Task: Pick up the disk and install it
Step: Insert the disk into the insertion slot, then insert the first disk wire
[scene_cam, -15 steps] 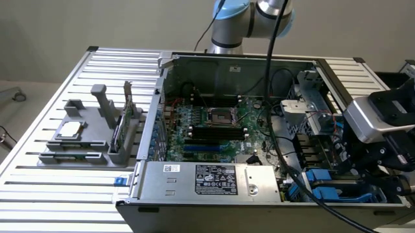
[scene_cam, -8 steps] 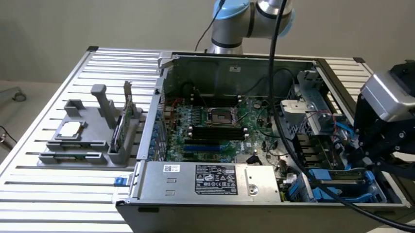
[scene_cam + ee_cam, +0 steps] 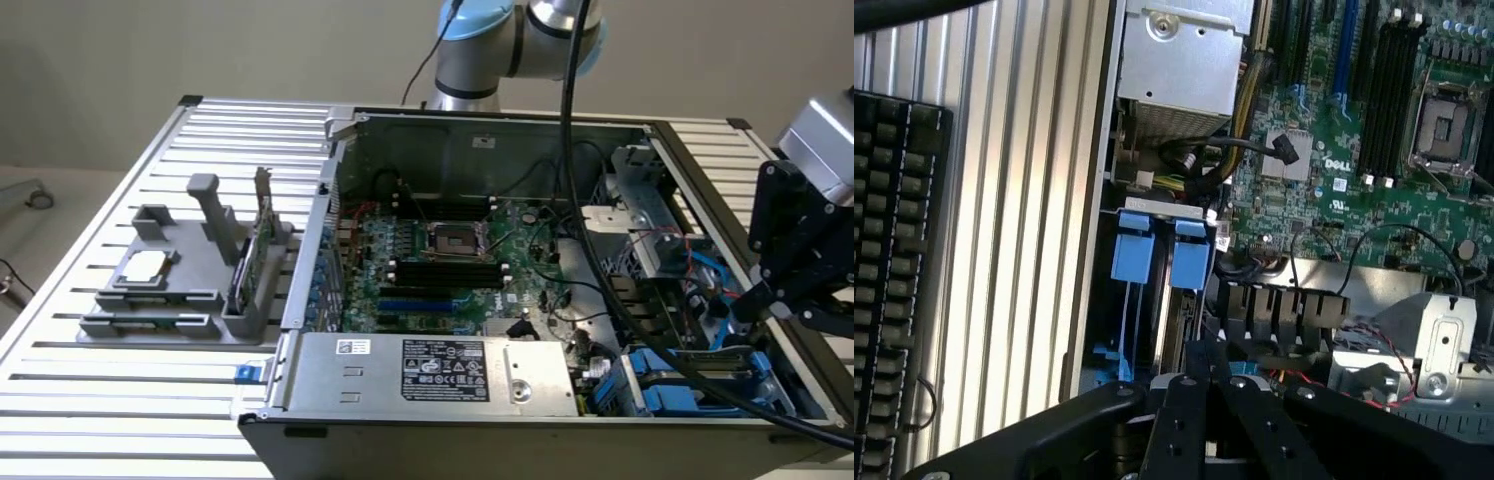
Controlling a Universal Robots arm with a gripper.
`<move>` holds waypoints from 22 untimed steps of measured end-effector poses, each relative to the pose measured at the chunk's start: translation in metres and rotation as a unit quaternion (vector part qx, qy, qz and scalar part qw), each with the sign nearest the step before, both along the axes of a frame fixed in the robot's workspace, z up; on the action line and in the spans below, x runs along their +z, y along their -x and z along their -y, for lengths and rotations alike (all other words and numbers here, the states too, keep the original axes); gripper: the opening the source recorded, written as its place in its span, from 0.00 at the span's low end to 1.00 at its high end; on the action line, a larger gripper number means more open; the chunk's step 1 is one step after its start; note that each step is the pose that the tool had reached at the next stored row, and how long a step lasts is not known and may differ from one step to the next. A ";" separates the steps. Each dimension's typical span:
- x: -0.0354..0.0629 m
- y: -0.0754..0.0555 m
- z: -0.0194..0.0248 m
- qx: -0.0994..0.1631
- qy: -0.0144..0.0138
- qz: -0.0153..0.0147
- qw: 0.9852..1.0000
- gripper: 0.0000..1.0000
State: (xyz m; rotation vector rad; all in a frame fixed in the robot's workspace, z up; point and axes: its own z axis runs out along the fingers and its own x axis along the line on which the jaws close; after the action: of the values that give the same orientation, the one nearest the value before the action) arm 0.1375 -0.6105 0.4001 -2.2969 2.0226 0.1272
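A slatted metal table [image 3: 120,400] carries an open computer case [image 3: 494,150]; the arm [image 3: 514,45] rises behind the case's far wall; the green board [image 3: 454,260] [image 3: 1324,200] covers the case floor; a silver power supply [image 3: 427,372] [image 3: 1179,70] lies along the case's near edge; a black keyboard [image 3: 894,280] lies on the table outside the case; a grey holder [image 3: 180,285] stands outside the case on the exterior view's left, bearing a square chip [image 3: 147,265] and an upright green card [image 3: 247,262]; the gripper [image 3: 750,305] [image 3: 1206,365] hangs over the case's side on the exterior view's right, fingers pressed together with nothing between them; the disk [image 3: 663,367] [image 3: 1191,262] stands in the case's corner bay just beside the power supply, apart from the gripper; a second blue carrier [image 3: 1132,252] sits beside it.
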 end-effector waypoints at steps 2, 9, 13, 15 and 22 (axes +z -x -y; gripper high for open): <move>0.0000 0.000 0.0000 0.000 0.000 0.000 1.000 0.11; 0.0001 0.000 0.0000 0.000 0.000 -0.001 1.000 0.11; 0.0000 0.000 -0.0001 0.000 0.001 -0.001 1.000 0.11; 0.0000 0.001 -0.0001 -0.008 0.004 0.000 1.000 0.11; 0.0000 0.001 -0.0001 -0.070 0.004 0.000 0.998 0.11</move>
State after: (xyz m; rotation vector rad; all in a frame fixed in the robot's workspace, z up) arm 0.1368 -0.6104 0.4000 -2.1517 2.1788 0.1097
